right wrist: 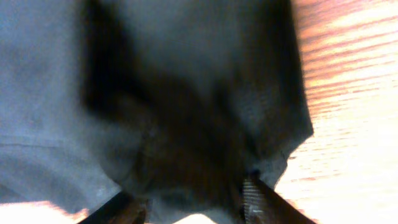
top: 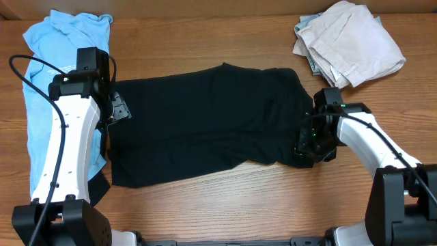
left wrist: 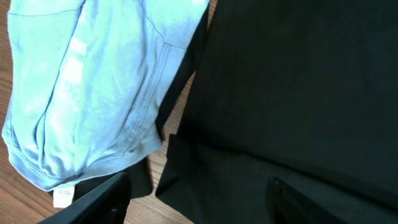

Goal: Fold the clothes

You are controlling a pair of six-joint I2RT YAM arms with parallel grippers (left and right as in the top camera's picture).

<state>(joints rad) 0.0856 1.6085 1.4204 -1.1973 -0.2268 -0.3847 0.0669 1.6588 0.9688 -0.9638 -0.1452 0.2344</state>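
The brown wood-grain bench (top: 225, 205) carries everything. The large plain black fabric garment (top: 205, 123) lies spread flat across the middle of the bench, its long side running left to right and its front left corner lying just right of the left arm. The light blue cotton T-shirt (top: 48, 55) lies along the left end of the bench, rumpled at the back; in the left wrist view its hem (left wrist: 93, 168) sits just beside the black garment's edge (left wrist: 280, 93) and partly over a separate black cloth. A crumpled heap of beige and cream cloth (top: 348, 41) sits at the back right corner, just clear of the black garment.

The left claw (top: 116, 109) hangs over the black garment's left edge, released, its two dark fingers (left wrist: 106, 199) set wide with nothing between them. The right claw (top: 311, 143) is down on the garment's right end; black cloth bunches between its fingers (right wrist: 258, 199), but the blurred wrist view does not show whether it grasps it. A small white tag (left wrist: 62, 197) hangs at the T-shirt's hem.
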